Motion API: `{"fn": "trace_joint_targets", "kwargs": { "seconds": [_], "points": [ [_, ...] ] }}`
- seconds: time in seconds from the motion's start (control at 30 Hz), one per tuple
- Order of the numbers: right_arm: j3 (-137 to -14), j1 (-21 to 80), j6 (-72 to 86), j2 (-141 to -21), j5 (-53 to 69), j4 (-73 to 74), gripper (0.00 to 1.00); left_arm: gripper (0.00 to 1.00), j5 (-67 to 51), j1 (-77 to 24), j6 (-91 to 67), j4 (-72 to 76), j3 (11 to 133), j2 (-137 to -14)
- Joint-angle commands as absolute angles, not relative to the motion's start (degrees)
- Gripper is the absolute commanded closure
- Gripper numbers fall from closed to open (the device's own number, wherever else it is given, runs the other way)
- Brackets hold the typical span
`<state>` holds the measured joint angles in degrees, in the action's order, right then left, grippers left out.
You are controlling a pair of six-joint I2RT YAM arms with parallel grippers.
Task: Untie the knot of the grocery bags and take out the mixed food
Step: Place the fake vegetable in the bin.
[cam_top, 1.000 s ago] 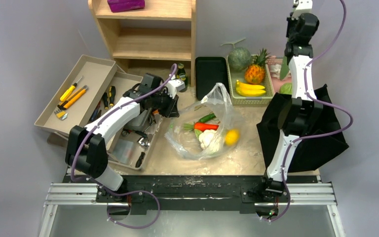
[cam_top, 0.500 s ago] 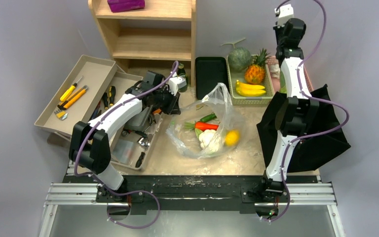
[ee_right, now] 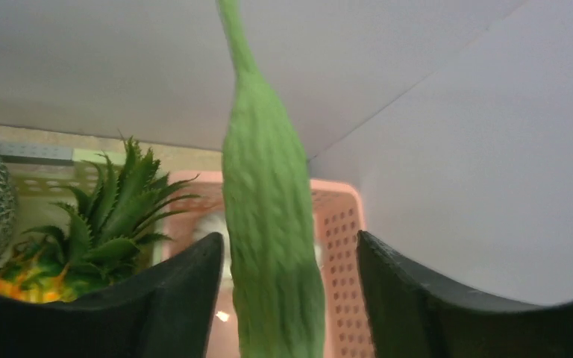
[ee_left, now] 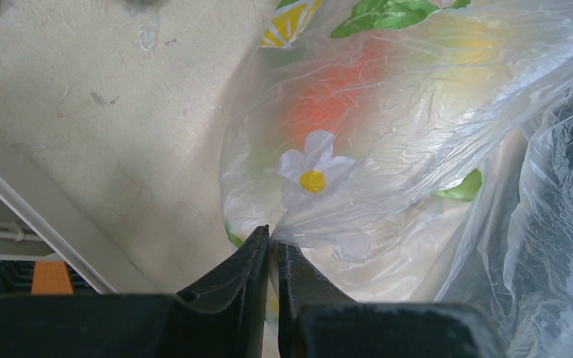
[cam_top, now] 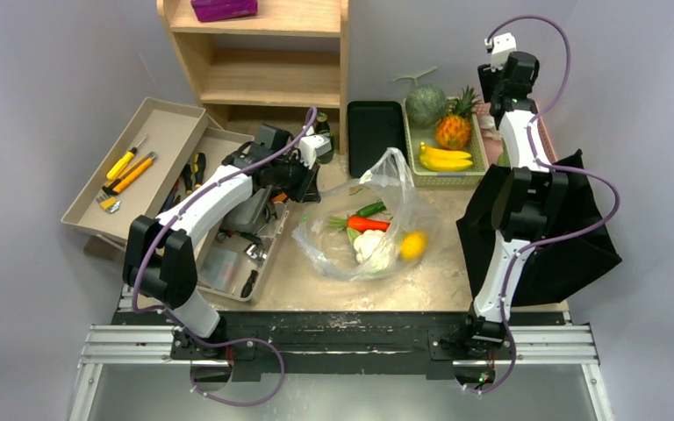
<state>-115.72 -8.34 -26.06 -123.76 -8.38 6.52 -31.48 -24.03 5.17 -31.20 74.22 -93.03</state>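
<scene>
1. While the clear plastic bag [cam_top: 364, 219] sits at the middle of the table [cam_top: 439, 281], the black cloth bag [cam_top: 570, 232] sprawls to its right, partly hidden by the right arm.
2. Behind the plastic bag and to its right, a green basket [cam_top: 448, 181] holds a melon [cam_top: 425, 103], a pineapple [cam_top: 453, 130] and bananas [cam_top: 446, 158].
3. Farther right of the plastic bag, beyond that basket, a long green cucumber [ee_right: 268, 194] with warty skin stands upright, stem up, before a pink basket [ee_right: 343, 224].
4. Inside the plastic bag lie a carrot [cam_top: 367, 224], a white cauliflower [cam_top: 373, 249] and a yellow citrus [cam_top: 412, 244].
5. The right gripper [ee_right: 289, 246], high behind and right of the plastic bag, brackets the cucumber with its jaws spread wider than the vegetable, daylight showing on one side.
6. The left gripper [ee_left: 272, 242], at the plastic bag's left edge, is pinched tight on a fold of the thin film.
</scene>
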Motion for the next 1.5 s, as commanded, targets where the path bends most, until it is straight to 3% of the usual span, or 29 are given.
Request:
{"fn": "trace_joint_targets", "kwargs": {
  "seconds": [0.0,0.1,0.2,0.33,0.43,0.57,0.63,0.8,0.97,1.1,1.27,1.33,1.47],
  "points": [
    [-120.1,-8.3,-23.5,-122.9,-7.6,8.9,0.26,0.92,-32.8,-23.6,6.2,-30.7,75.2,-91.6],
    [-116.9,-7.8,-22.6,-118.6,-1.3,10.8,0.15,0.92,-32.9,-23.6,6.1,-29.8,74.9,-91.3],
    [-111.1,-6.3,-23.2,-112.4,2.4,7.0,0.10,0.93,-33.2,-23.6,5.5,-29.3,75.4,-91.4],
    [-112.6,-4.5,-19.4,-107.5,6.2,10.6,0.09,0.93,-33.4,-23.6,5.2,-29.5,75.6,-91.7],
    [-112.9,-3.1,-16.9,-101.3,22.7,15.7,0.14,0.93,-33.3,-23.7,5.1,-29.4,75.3,-91.5],
    [-113.2,3.4,-17.0,-95.5,43.3,25.3,0.35,0.93,-33.1,-23.7,4.9,-29.3,75.0,-91.2],
    [-109.7,8.8,-21.7,-92.0,47.9,29.2,0.42,0.94,-33.0,-23.7,4.7,-29.1,74.9,-91.0],
    [-98.3,21.9,-36.1,-85.5,50.1,36.6,0.70,0.94,-32.9,-23.6,3.9,-29.1,74.9,-90.7],
    [-92.4,28.7,-51.0,-87.2,50.6,49.1,0.73,0.95,-32.8,-23.6,3.1,-29.6,75.3,-90.8],
    [-80.0,30.8,-61.1,-85.7,45.0,48.2,0.72,0.95,-32.9,-23.6,2.4,-30.4,75.9,-91.1],
    [-69.0,31.5,-63.0,-85.5,34.7,40.5,0.67,0.95,-32.7,-23.5,2.9,-31.3,76.0,-90.8],
    [-66.7,31.5,-63.8,-85.5,30.0,39.8,0.60,0.96,-32.5,-23.4,2.9,-31.5,75.9,-90.4],
    [-65.1,31.5,-64.5,-86.0,28.8,43.3,0.34,0.96,-32.3,-23.3,3.0,-32.0,75.7,-90.0]
  ]
}}
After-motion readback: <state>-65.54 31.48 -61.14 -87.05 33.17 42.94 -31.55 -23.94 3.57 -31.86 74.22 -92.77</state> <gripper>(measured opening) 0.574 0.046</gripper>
